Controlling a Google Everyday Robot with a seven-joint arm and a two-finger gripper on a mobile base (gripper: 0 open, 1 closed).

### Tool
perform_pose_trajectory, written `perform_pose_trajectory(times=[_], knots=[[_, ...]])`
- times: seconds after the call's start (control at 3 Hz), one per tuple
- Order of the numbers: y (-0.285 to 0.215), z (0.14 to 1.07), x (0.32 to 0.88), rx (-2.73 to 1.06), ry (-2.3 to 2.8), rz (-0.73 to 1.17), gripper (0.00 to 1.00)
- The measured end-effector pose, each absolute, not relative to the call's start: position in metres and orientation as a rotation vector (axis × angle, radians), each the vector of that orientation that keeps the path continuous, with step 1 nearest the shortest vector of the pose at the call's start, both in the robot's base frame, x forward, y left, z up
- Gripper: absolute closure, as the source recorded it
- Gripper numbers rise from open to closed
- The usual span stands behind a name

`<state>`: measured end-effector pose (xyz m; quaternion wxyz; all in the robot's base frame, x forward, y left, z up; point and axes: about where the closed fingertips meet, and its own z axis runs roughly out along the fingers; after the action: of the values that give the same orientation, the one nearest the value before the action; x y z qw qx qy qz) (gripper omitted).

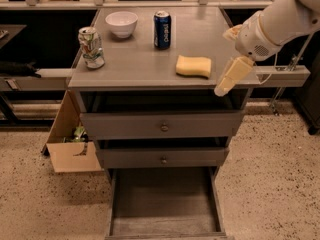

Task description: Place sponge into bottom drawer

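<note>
Risk, push-off: the sponge (193, 66) lies flat at centre right of the frame, near the front edge of the worktop (135, 64). A low sideways approach is likely to nudge it over that edge.
Risk, weak grasp: the sponge looks soft, so a shallow pinch may let it slip in transit.
Risk, missed release: the bottom drawer (162, 204) stands open at bottom centre, under two shut upper drawers. A release too far back would probably land on their fronts.
Pincer position: the pincer (222, 88) hangs at centre right, off the worktop's front right corner, beside the sponge and apparently clear of it.
Pincer state: the opening cannot be told from this view; it holds nothing.
</note>
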<state>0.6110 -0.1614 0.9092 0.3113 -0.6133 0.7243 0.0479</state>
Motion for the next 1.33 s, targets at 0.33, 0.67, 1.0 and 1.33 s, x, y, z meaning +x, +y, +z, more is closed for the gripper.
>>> perform_pose_trajectory(times=[0.33,0.67,1.0,1.33], knots=[[-0.150,0.900,0.644,-1.580,1.906,0.211,0.00],[-0.140,0.884,0.670,-1.520,1.938,0.325,0.00],[-0.135,0.867,0.686,-1.492,1.968,0.359,0.00],[-0.137,0.841,0.702,-1.469,2.003,0.312,0.00]])
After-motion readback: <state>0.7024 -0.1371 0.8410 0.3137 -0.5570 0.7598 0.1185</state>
